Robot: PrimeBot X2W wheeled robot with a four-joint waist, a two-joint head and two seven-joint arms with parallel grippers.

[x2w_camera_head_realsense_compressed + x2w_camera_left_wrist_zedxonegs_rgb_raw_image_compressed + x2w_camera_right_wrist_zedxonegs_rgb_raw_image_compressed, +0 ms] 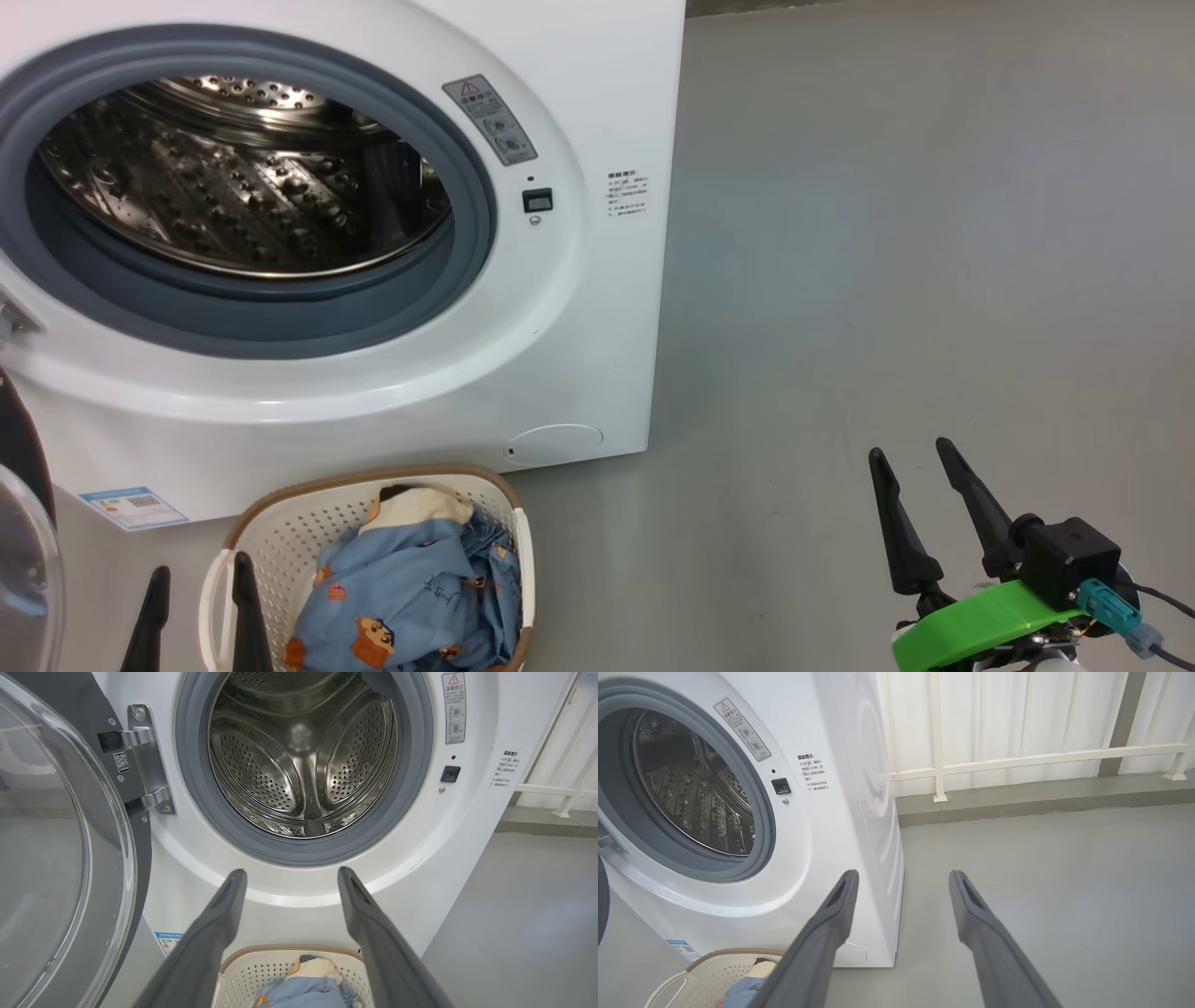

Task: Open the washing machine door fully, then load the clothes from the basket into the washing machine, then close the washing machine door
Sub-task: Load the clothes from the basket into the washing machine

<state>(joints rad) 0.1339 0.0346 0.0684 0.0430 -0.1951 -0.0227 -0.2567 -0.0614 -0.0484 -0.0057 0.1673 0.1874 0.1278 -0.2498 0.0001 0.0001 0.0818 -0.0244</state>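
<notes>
The left hand [292,871] is low in front of the washing machine [579,355], its two dark fingers spread wide and gripping nothing. They point at the white front panel just under the grey gasket [196,812]. The steel drum [303,765] lies straight ahead of this hand and a little above its fingertips. The basket [280,532] stands on the floor [887,233] directly beneath this hand, close against the machine's foot. In the head view one finger crosses the basket's near left edge and the other is just outside it. The clothes [411,588] lie heaped in the basket: blue printed fabric with a cream piece [420,509] on the side farther from the hand. The washing machine door [56,858] stands swung open to the left of this hand, its clear bowl close by. It hangs on the metal hinge [145,760] beside the opening.

The right hand [910,453] is well off to the right of the machine, over the bare floor. Its fingers are also spread, pointing forward and leaning slightly left, with only floor seen between them. A green bracket [980,621] sits at its wrist. In its own wrist view, its left finger lines up with the machine's front right corner. The basket is low and to that hand's left, and a white railing [1017,760] stands far ahead.
</notes>
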